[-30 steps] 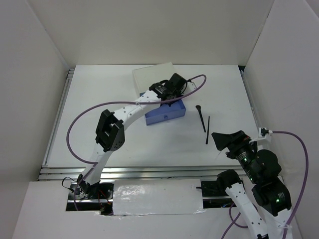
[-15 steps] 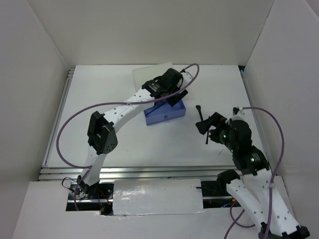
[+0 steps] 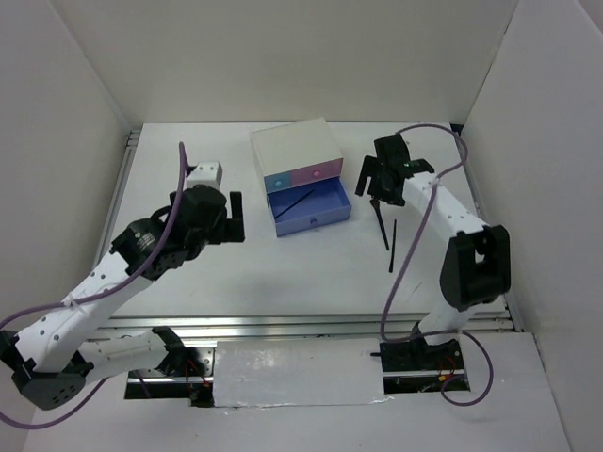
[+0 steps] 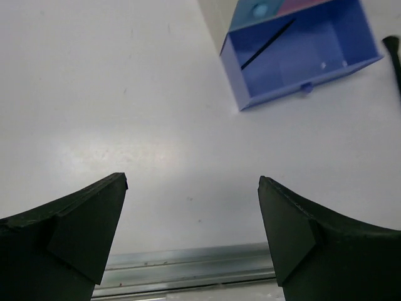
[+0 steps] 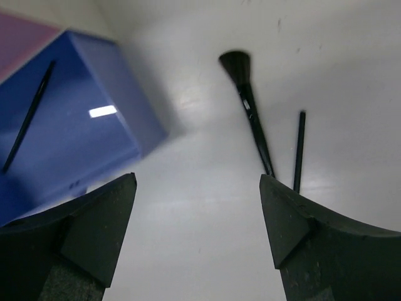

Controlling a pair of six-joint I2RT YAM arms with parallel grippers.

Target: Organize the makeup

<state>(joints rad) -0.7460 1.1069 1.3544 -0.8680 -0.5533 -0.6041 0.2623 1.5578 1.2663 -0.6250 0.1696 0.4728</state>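
The makeup in view is three black brushes. One thin brush [image 3: 302,201] [image 4: 268,42] lies slantwise in the open blue drawer [image 3: 325,219] [image 4: 326,74]. A brush with a bushy head [image 3: 380,223] [image 5: 254,125] and a thinner stick [image 3: 393,247] [image 5: 299,150] lie on the table right of the drawer. My right gripper [image 3: 374,186] [image 5: 197,182] hovers open just above the bushy brush's head end, with nothing between its fingers. Left of the drawer, well apart from it, my left gripper [image 3: 236,217] [image 4: 193,188] stands open and empty.
The white box [image 3: 290,147] with pink and blue drawer fronts stands at the back middle, its lower blue drawer pulled out toward me. White walls close in the table on three sides. A metal rail [image 4: 188,269] runs along the near edge.
My left arm has drawn back from the drawer to the near left and opened, leaving a thin brush in the drawer. My right arm has reached forward over the two brushes.
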